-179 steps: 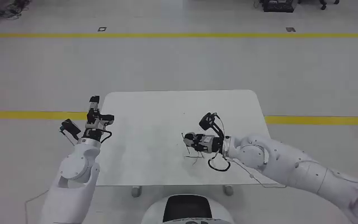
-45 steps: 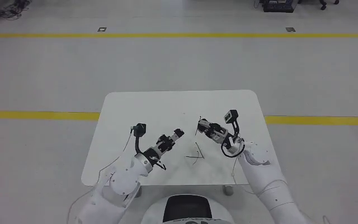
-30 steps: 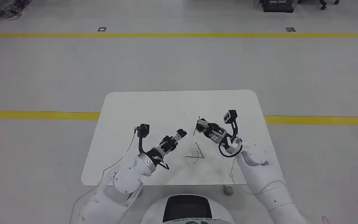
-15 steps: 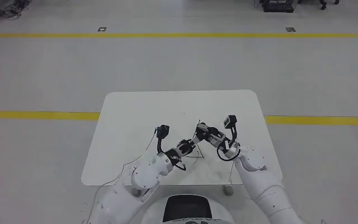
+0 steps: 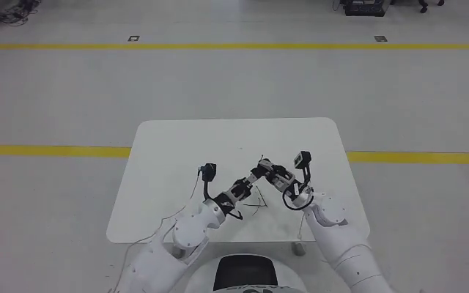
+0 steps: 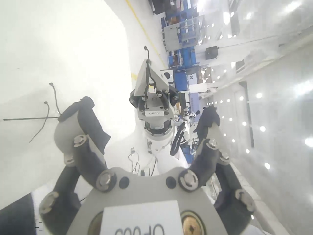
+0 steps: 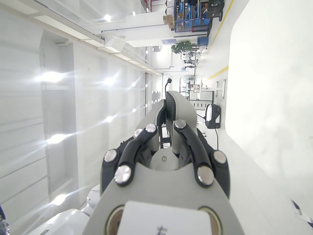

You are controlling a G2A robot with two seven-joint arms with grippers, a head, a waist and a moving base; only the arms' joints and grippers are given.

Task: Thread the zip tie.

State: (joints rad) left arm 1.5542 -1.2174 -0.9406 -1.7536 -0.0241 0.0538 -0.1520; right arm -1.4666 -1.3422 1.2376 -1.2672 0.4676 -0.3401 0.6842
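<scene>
Zip tie [image 6: 147, 54] pinched upright, other jaws wide

The top view places both arms over the near middle of the white table [image 5: 183, 146], their tips almost meeting, but there the tie is no more than a faint dark sliver. The left wrist view supplies the detail. It shows the right gripper [image 6: 146, 67] facing the camera with its fingers pressed together on the thin black strap. The strap's small square head pokes clear beyond the fingertips and its tail runs down the front of one finger. The same view shows the left gripper [image 6: 146, 106] with its two fingers spread far apart and holding nothing. A few loose ties [image 6: 29, 118] lie crossed on the table beyond one of those fingers. The right wrist view looks along the closed fingers, with the strap edge-on between them and held off the table. Half a second ago the left gripper sat nearer the loose ties. Now it is closer to the held tie. Six seconds ago it was at the table's left edge.
</scene>
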